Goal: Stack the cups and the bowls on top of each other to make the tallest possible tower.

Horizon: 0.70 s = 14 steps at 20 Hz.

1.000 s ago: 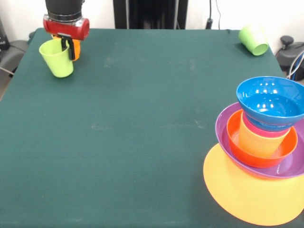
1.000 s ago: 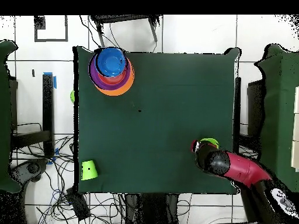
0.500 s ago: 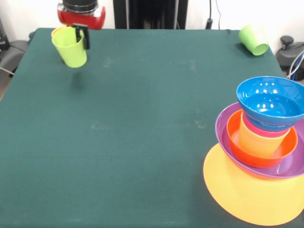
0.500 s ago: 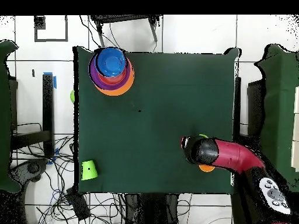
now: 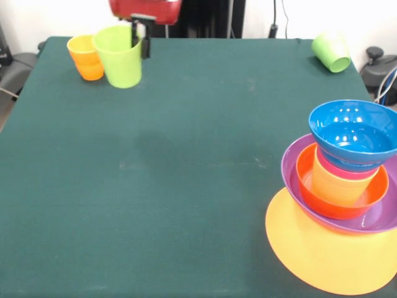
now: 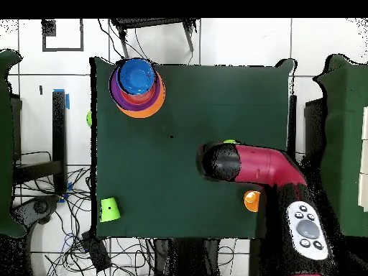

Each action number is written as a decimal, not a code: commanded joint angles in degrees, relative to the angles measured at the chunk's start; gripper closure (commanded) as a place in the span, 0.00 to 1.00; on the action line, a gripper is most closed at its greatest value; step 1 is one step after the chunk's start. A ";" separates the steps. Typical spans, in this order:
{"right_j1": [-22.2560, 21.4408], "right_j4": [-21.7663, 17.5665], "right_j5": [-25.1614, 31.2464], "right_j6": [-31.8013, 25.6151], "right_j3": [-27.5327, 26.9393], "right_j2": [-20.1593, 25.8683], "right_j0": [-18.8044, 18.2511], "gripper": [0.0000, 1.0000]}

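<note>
Tower (image 5: 347, 186) sits at near right bench (image 5: 186, 186) corner: blue bowl (image 5: 353, 131) on top, orange-yellow bowl (image 5: 322, 251) lowest. Farther back, tool (image 5: 140, 38) clamps lime green cup (image 5: 119, 56) by its rim, lifted, beside orange cup (image 5: 85, 57). Green cup (image 5: 331, 51) lies tipped at far right.

lime green cup (image 5: 121, 54) lifted upright, tower (image 5: 342, 192) nested

A: Front camera sits low across the dark green cloth-covered table (image 5: 186, 186), angled down, close enough that the nested stack of glossy plastic bowls (image 5: 347, 180) is cut by the right edge.

B: Overhead looks straight down from much higher, floor tiles all round; same stack (image 6: 136, 88) upper left. Both share the tabletop (image 6: 172, 180), apparently turned half round.
</note>
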 commanded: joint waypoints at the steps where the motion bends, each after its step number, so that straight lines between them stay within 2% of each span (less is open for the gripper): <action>1: -1.77 4.81 9.66 11.82 -7.16 1.06 7.30 1.00; 6: -1.06 7.23 14.54 13.51 -12.68 -0.82 11.54 1.00; 10: -1.09 8.89 14.78 14.05 -12.39 -1.48 13.00 1.00; 14: -3.50 9.43 18.97 14.28 -12.74 -2.87 15.03 1.00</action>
